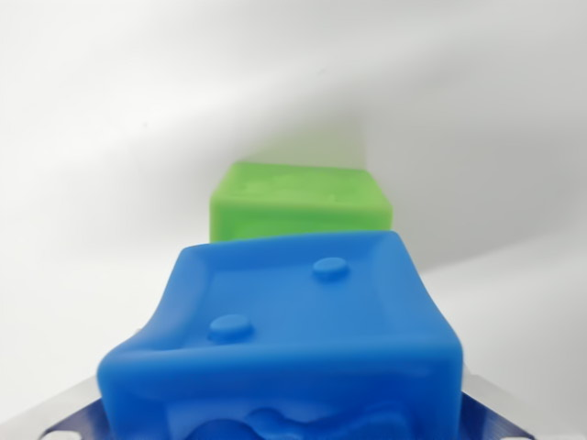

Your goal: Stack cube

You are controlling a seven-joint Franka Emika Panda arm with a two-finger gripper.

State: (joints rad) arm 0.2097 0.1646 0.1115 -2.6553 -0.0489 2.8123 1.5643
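A soft blue cube (pixel 293 330) with two round studs on its top face fills the lower half of the wrist view. Its sides bulge and its top edge sags, as if squeezed. My gripper (pixel 280 423) is shut on it; only the grey fingertips (pixel 503 414) show at the bottom corners, on either side of the cube. Beyond the blue cube, a green cube (pixel 298 203) rests on the white surface, with its lower part hidden by the blue one. Whether the two cubes touch cannot be told from this view.
A white tabletop (pixel 101 183) surrounds both cubes. A soft grey shadow (pixel 468 137) falls to the right of the green cube.
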